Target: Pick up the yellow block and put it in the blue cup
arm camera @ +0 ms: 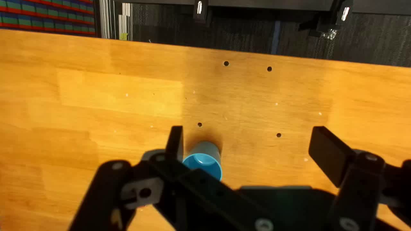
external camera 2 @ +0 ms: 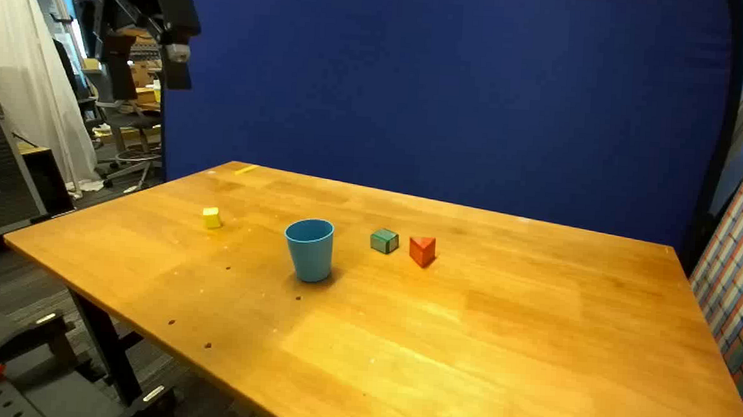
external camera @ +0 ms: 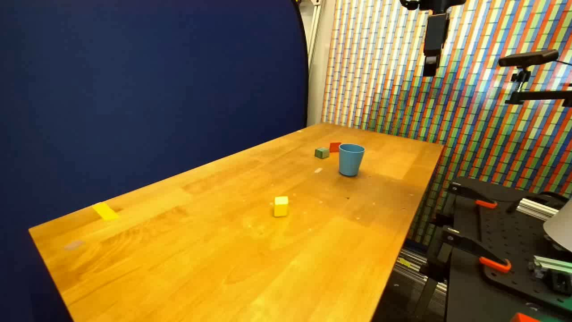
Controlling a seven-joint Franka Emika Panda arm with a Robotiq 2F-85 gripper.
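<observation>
The yellow block is a tiny bright cube on the wooden table, and it also shows in an exterior view. It does not show in the wrist view. The blue cup stands upright on the table in both exterior views. The wrist view shows the cup from above, its mouth partly hidden behind a gripper finger. My gripper is open, with nothing between its fingers. In both exterior views the gripper hangs high above the table, well apart from block and cup.
A green block and a red triangular block lie near the cup. A flat yellow patch lies at a table edge. A dark blue screen stands behind the table. A camera on an arm stands off the table.
</observation>
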